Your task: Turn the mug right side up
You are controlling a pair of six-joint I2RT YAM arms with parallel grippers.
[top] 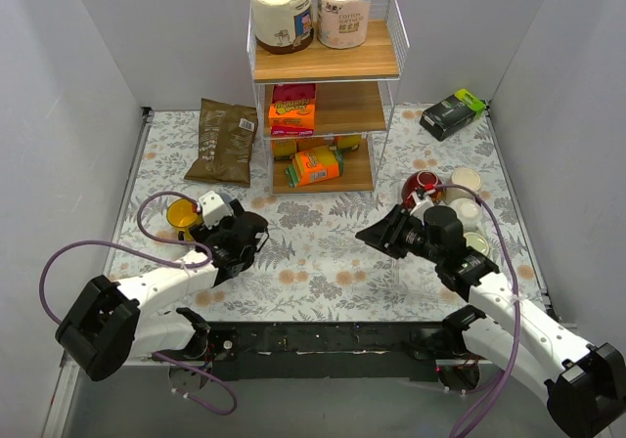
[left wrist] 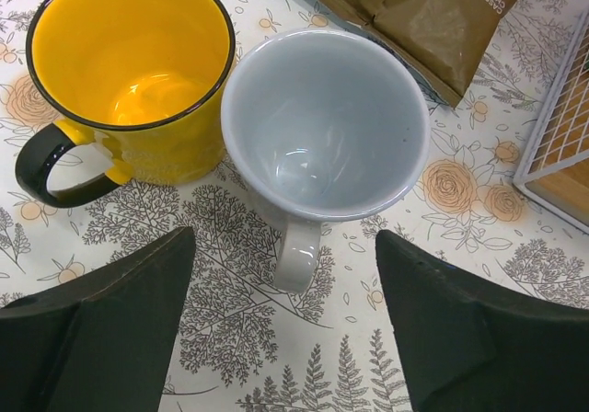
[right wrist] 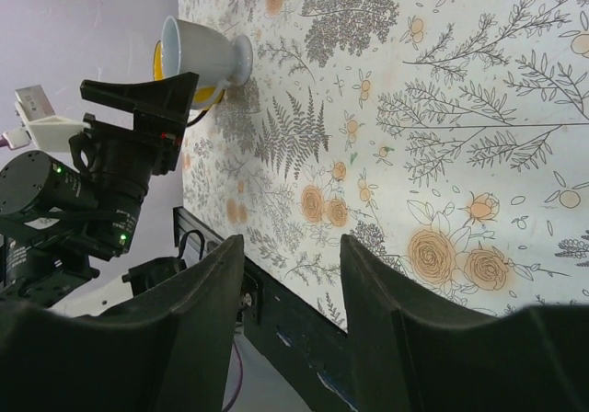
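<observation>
A white mug [left wrist: 322,127] stands upright on the floral cloth, mouth up and empty, with its handle pointing at the camera. A yellow mug [left wrist: 129,62] with a black handle stands upright against its left side and also shows in the top view [top: 180,213]. My left gripper [left wrist: 283,246] is open and empty, its fingers spread either side of the white mug's handle without touching it. In the top view the left gripper [top: 245,235] hides the white mug. My right gripper [top: 378,233] is open and empty above the middle of the table. The white mug shows far off in the right wrist view [right wrist: 207,49].
A wire-and-wood shelf rack [top: 328,66] with snack packs and paper rolls stands at the back. A brown bag [top: 223,140] lies just beyond the mugs. A red mug [top: 423,186] and several white cups [top: 466,196] sit at the right. A black-green packet [top: 452,113] lies at the back right.
</observation>
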